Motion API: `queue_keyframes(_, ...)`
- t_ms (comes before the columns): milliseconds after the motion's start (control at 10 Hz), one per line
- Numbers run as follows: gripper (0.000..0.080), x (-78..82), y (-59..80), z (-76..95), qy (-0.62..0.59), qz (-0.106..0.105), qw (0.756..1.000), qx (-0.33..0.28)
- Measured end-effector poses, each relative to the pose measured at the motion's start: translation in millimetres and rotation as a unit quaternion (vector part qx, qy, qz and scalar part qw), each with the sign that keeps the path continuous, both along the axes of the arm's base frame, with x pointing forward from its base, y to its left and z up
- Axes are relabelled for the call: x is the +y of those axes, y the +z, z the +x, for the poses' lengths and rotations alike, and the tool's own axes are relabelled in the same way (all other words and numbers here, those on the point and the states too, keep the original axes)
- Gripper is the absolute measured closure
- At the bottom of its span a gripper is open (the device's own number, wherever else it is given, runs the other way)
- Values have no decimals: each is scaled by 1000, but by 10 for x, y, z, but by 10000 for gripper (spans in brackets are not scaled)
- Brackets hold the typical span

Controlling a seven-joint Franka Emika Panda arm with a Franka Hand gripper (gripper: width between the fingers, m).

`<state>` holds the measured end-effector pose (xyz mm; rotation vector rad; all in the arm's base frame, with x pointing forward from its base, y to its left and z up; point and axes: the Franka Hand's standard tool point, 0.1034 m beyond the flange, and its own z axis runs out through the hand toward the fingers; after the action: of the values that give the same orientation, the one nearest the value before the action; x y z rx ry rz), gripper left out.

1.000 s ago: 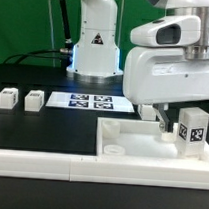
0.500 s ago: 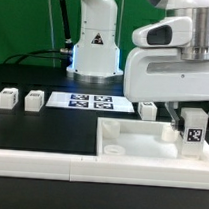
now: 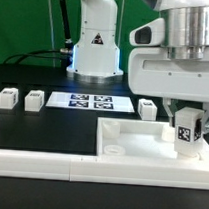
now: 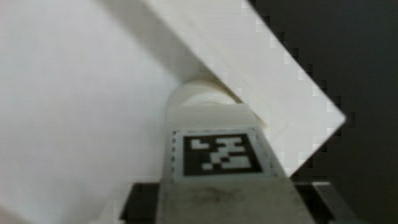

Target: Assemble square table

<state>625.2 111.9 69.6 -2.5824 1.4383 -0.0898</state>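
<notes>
Hand [image 3: 187, 124] points straight down, gripping an upright leg [image 3: 188, 135] over the slab [image 3: 130, 144].

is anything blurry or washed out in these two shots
Exterior view: fairly sharp; the tag on the leg held in the gripper is crisp, and the white slab shows only faint shading. Wrist view: soft throughout; the leg's tag edges are fuzzy and the slab is blown out to near-flat white.

Large white square plastic slab [image 3: 140, 140]: smooth, matt, slight sheen along raised rim.
Small white stubby plastic leg [image 3: 188, 129]: smooth, matt; printed black-and-white tag, flat finish.
Black table top [image 3: 41, 129]: matt, even.
White robot arm casing [image 3: 97, 37]: glossy moulded plastic.
</notes>
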Motion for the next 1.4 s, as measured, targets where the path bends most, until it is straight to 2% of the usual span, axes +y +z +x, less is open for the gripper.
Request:
queue_keyframes(200,509,5,0,-5,-33,9,999,12)
queue_keyframes(500,509,32,-10,-20,-147,35,988,30)
queue_keyframes(800,509,124,-27,-21,-319,80,943,55)
queue_keyframes(900,509,146,-26,-12,-334,86,937,51)
queue_keyframes(1100,261,152,-24,-14,-266,76,960,42)
queue_keyframes(1200,261,169,-15,-17,-202,66,976,38)
queue_keyframes(1300,173,194,-8,-37,-80,44,995,34)
queue_keyframes(1400,157,223,-6,-45,21,36,998,38)
